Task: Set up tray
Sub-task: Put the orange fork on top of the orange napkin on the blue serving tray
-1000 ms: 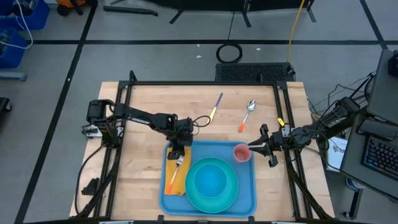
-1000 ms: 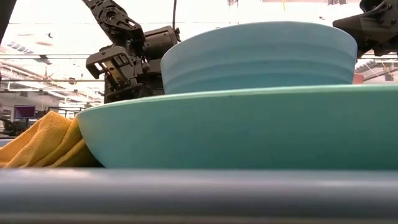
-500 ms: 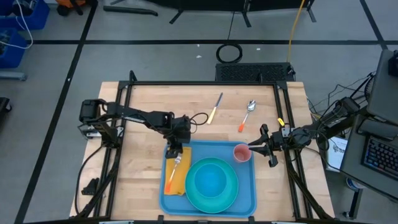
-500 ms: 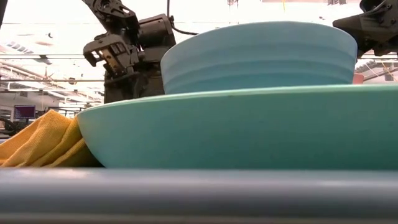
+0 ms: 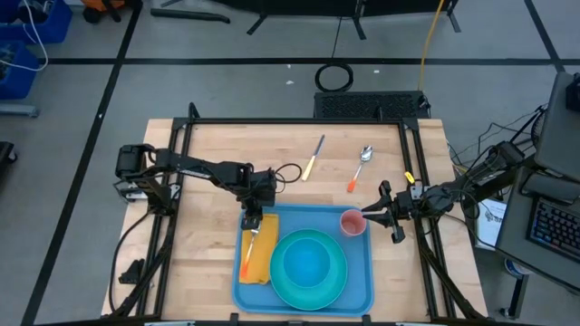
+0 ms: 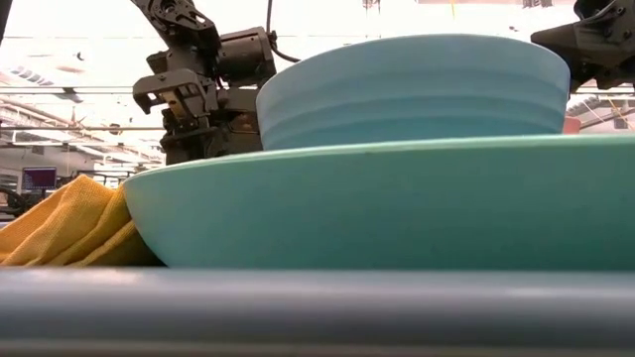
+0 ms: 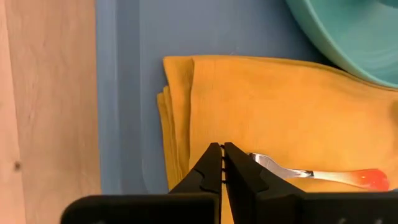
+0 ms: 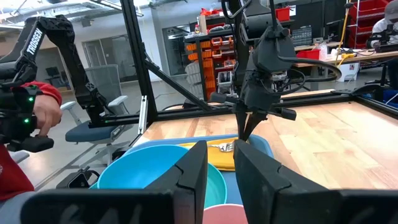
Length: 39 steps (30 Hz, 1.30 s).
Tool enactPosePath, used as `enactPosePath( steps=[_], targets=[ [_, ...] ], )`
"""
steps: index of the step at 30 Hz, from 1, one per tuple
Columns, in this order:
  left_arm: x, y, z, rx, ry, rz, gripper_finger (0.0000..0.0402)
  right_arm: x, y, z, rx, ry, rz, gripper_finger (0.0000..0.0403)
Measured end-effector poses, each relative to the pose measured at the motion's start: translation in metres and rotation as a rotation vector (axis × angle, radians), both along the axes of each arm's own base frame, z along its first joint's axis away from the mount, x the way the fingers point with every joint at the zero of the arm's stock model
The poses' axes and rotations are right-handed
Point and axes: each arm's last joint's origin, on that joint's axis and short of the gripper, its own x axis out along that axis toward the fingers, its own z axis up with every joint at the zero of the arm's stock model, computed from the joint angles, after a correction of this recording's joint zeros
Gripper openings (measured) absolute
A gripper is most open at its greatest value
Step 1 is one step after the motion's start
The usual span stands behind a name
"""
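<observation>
Left gripper [image 5: 252, 217] closed on the fork's tines above the tray's [image 5: 358, 285] far left corner.
The left wrist view and the high view show the fork [image 7: 323, 176] lying on the napkin [image 7: 267, 106]; the high view alone shows the right gripper [image 5: 366, 217] clasping the pink cup [image 5: 352, 223]. Against a second earlier, the left gripper has moved a little; the napkin lies directly beneath it.

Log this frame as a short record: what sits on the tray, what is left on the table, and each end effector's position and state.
tray: large flat blue plastic tray
on tray: orange-yellow napkin with fork on it, turquoise bowl on turquoise plate, pink cup
on table: pale yellow-handled knife, orange-handled spoon
left end effector: shut on fork's tines, above napkin's far end
right end effector: at pink cup
</observation>
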Motion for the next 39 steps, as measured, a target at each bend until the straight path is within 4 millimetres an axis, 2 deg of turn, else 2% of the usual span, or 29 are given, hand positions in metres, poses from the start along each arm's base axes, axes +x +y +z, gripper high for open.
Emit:
enactPosePath(
  steps=[4, 9, 13, 34, 39],
  targets=[
    [-0.002, 0.0, -0.001, -0.004, 0.026, 0.015, 0.0016, 0.0, 0.0, 0.0, 0.0, 0.0, 0.0, 0.0073],
    [-0.003, -0.003, -0.001, 0.005, 0.046, 0.012, 0.0006, 0.0, 0.0, 0.0, 0.0, 0.0, 0.0, 0.0073],
    [-0.003, -0.005, -0.001, 0.007, 0.051, 0.017, 0.0014, 0.0, 0.0, 0.0, 0.0, 0.0, 0.0, 0.0073],
    [-0.006, -0.005, -0.002, 0.018, 0.131, 0.148, 0.0005, 0.0, 0.0, 0.0, 0.0, 0.0, 0.0, 0.0073],
    [-0.01, -0.008, 0.008, 0.026, 0.106, 0.146, 0.0015, 0.0, 0.0, 0.0, 0.0, 0.0, 0.0, 0.0073]
  ],
)
